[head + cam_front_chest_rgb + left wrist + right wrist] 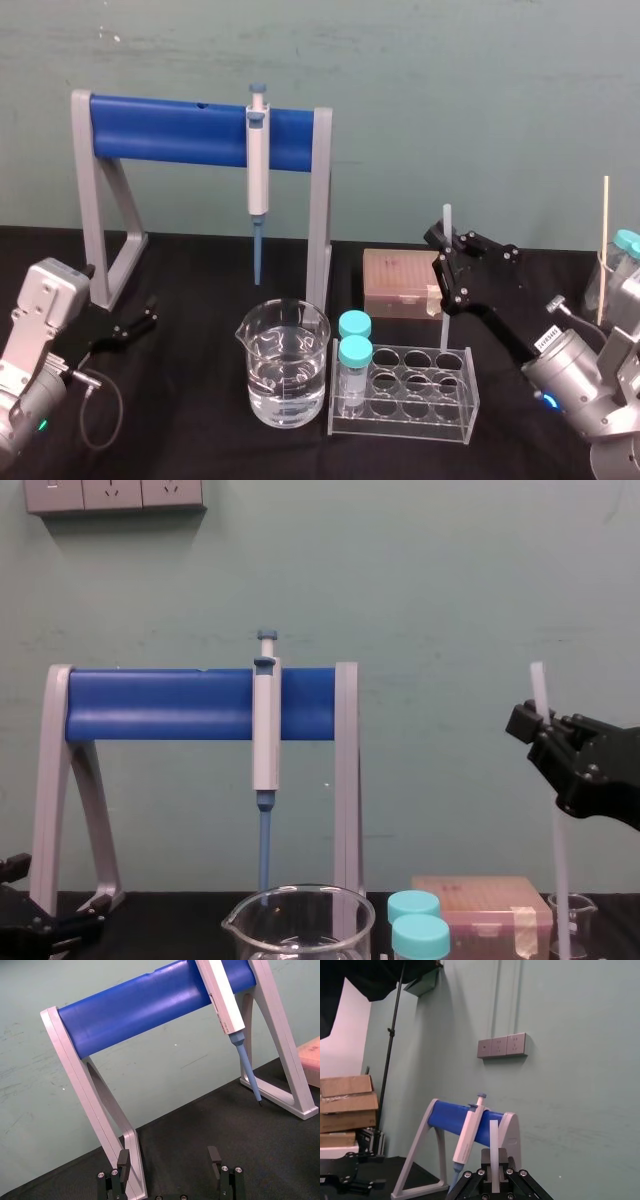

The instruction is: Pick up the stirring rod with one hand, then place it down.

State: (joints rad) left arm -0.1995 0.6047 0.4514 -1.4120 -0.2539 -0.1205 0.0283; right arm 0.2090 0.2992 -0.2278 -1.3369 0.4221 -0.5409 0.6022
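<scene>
Stirring rod (pixel 443 325) stands upright at 3 o'clock from the beaker (pixel 284 362), by the tube rack (pixel 404 401), pinched in the right gripper's (pixel 447 250) closed jaws. Left gripper (pixel 140 322) rests at 9 o'clock, jaws spread, empty.

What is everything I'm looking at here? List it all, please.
stirring rod: one, translucent white, upright in the right gripper
pipette: one, grey with blue tip, hanging on the stand
pipette stand: one, grey legs and blue bar, back left
beaker: one, clear glass holding clear liquid, front centre
tube rack: one, clear, right of the beaker
capped tubes: two, teal caps, rack's left end
tip box: one, brownish, behind the rack
left gripper: one, black, open, low left
right gripper: one, black, shut on the rod, raised right
</scene>
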